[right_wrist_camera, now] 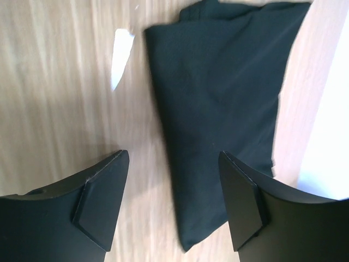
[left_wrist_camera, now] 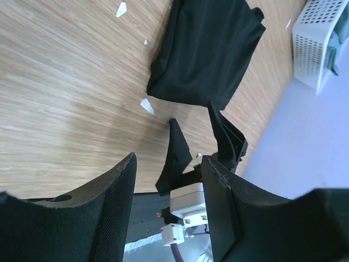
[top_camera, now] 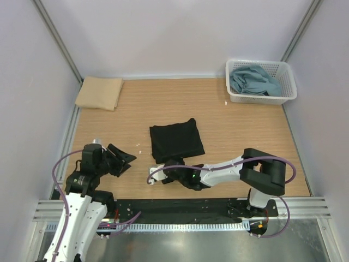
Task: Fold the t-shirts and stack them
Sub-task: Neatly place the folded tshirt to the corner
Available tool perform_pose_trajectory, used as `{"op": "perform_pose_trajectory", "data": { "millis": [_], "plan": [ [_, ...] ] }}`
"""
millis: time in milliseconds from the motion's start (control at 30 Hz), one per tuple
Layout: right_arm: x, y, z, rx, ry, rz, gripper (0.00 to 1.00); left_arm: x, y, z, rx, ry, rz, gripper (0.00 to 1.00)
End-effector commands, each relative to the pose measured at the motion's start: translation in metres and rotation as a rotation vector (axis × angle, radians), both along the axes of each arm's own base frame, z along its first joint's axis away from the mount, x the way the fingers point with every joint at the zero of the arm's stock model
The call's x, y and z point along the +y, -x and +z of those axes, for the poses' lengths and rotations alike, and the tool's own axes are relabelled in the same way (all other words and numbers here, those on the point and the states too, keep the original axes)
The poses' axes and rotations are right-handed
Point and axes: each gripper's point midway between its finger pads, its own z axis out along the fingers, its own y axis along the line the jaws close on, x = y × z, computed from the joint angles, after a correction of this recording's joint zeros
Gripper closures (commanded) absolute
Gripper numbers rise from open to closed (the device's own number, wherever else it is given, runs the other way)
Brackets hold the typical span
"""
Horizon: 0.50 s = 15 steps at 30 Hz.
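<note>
Black t-shirt (top_camera: 176, 141) lay folded into a rough square near the middle of the wooden table (top_camera: 234, 131), flat, one corner a little ragged. Tan t-shirt (top_camera: 100, 93) lay folded at the far left corner, well apart from the black one. Blue-grey t-shirts (top_camera: 253, 80) sat bunched inside the white lattice basket (top_camera: 289, 90) at the far right corner. Right gripper (top_camera: 169, 168) was low at the near edge of the black t-shirt; its wrist view showed the jaws (right_wrist_camera: 172, 164) standing wide, the shirt's folded edge lying flat beneath the gap, nothing pinched. Whether a fingertip touched the cloth could not be told. Left gripper (top_camera: 126, 162) sat to the left of the black t-shirt, clear of it and pointed toward it; its own view showed the jaws (left_wrist_camera: 169, 169) apart and holding nothing, with the right gripper's two spread fingers (left_wrist_camera: 177, 153) seen beyond, just beside the shirt's near edge. A few small white scraps (left_wrist_camera: 146, 105) lay on the wood near the black t-shirt.
</note>
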Motion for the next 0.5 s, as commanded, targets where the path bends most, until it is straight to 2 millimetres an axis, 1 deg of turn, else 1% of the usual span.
{"op": "perform_pose_trajectory", "data": {
  "millis": [0,33,67,133,200,233,267,300,333,367,467],
  "plan": [
    [0.027,-0.011,0.023,-0.115,-0.065,0.061,0.27,0.001,0.001,0.006,-0.006,0.038,0.049,0.47],
    [0.027,-0.011,0.017,-0.115,-0.048,0.074,0.27,0.001,0.001,0.009,-0.008,0.039,0.047,0.47],
    [0.03,-0.011,0.017,-0.116,-0.055,0.082,0.27,0.002,0.004,0.009,0.0,0.031,0.047,0.43],
    [0.031,-0.016,0.006,-0.131,-0.028,0.077,0.28,0.003,0.005,0.01,0.013,0.019,0.047,0.39],
    [0.033,-0.021,0.0,-0.131,-0.017,0.065,0.31,0.004,0.004,0.011,0.021,0.011,0.043,0.36],
    [0.035,-0.025,0.0,-0.121,-0.024,0.055,0.44,0.003,0.002,0.012,0.029,0.01,0.041,0.34],
    [0.036,-0.026,-0.006,-0.107,-0.017,0.054,0.51,0.003,0.0,0.013,0.028,0.009,0.042,0.33],
    [0.04,-0.026,-0.007,-0.091,-0.024,0.063,0.6,0.003,-0.001,0.014,0.031,0.012,0.046,0.32],
    [0.042,-0.03,-0.006,-0.089,-0.033,0.053,0.71,0.003,-0.004,0.014,0.041,0.015,0.049,0.31],
    [0.043,-0.032,-0.005,-0.089,-0.038,0.048,0.79,0.002,-0.007,0.015,0.036,0.021,0.054,0.28],
    [0.046,-0.035,-0.002,-0.076,-0.052,0.053,0.8,-0.003,-0.019,0.016,0.038,0.059,0.065,0.2]
  ]
}}
